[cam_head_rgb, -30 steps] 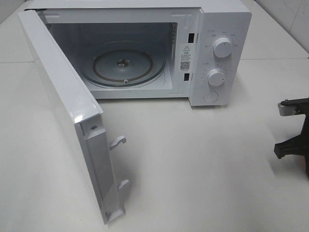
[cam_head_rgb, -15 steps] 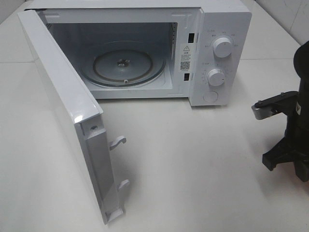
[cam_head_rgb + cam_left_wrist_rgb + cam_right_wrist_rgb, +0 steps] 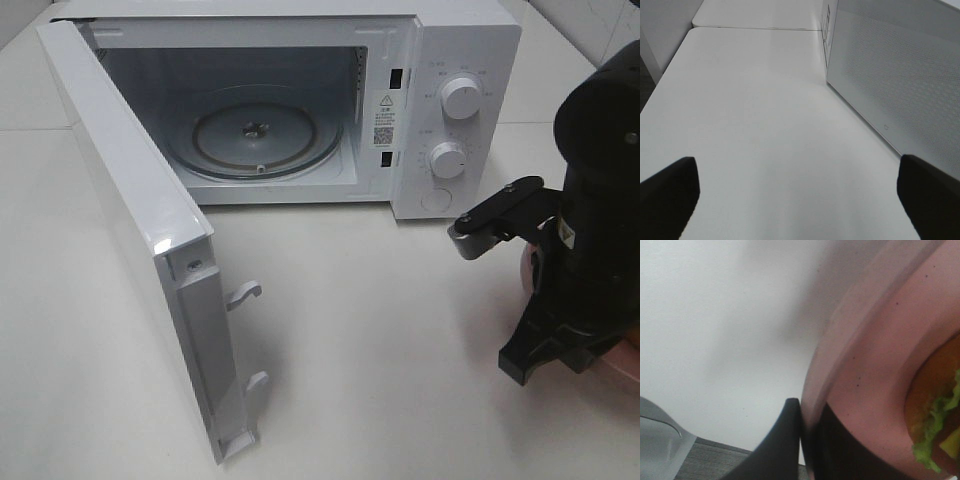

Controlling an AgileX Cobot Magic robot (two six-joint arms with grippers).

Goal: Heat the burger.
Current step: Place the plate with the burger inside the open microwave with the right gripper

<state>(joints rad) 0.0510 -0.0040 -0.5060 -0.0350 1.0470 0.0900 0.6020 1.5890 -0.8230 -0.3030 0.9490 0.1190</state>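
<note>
Plainly, right end effector clamps the pink plate bearing the burger; left end effector gapes wide.

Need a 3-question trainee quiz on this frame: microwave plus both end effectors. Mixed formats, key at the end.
1. True or false: the microwave has its door open and its glass turntable bare.
2. The right end effector is shut on: A) nothing; B) the rim of the pink plate carrying the burger; C) the microwave door.
3. Short answer: which end effector has its jaws open?
Key: 1 true; 2 B; 3 the left end effector.
</note>
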